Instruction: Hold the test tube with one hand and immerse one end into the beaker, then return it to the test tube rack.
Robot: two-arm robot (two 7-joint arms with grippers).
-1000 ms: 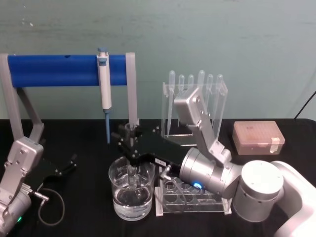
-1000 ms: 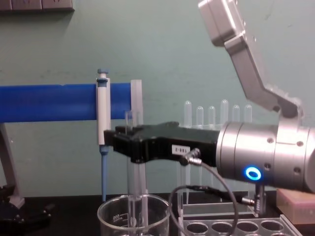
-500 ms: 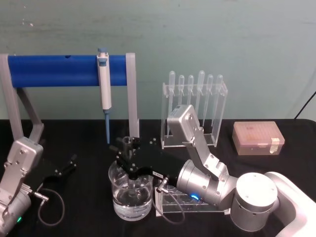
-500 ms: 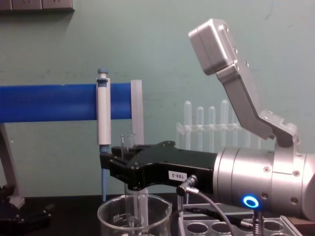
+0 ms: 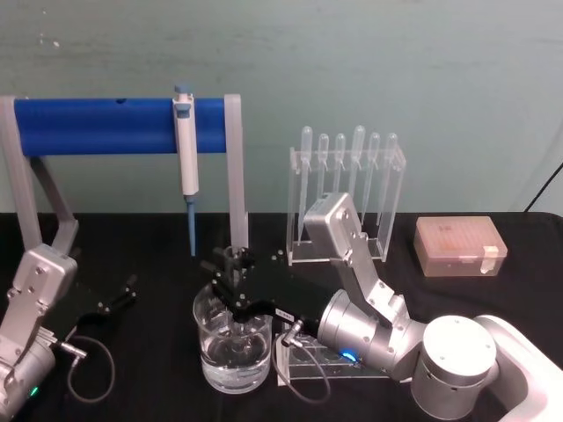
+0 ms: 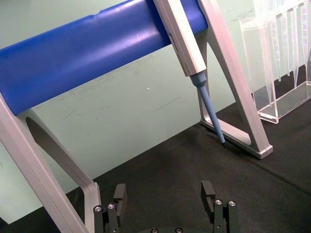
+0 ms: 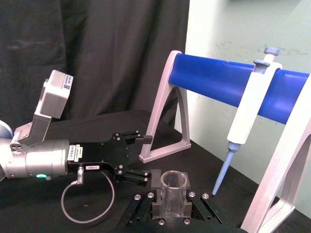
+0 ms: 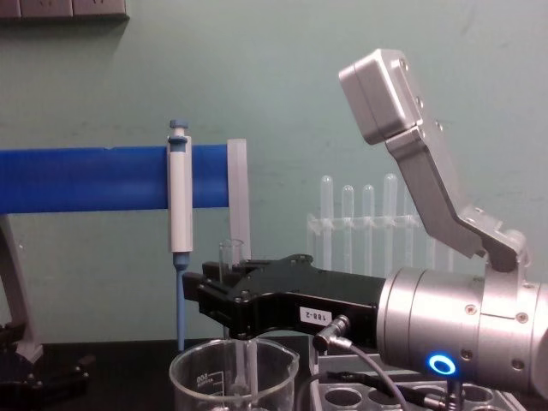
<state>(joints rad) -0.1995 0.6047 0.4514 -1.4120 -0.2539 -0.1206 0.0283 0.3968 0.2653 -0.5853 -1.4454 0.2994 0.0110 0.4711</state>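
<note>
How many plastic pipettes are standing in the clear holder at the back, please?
6. The pipettes stand side by side in one row in the clear holder, right of the blue stand. All six bulb tops show; the right arm covers some lower ends.

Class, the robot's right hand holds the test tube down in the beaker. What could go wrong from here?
1. The right hand grips the test tube near its rim; lifted askew, its glass could strike the beaker wall.
2. The test tube rack sits close under the wrist, whose cable hangs over it and might snag.
The left hand rests idle, open.
</note>
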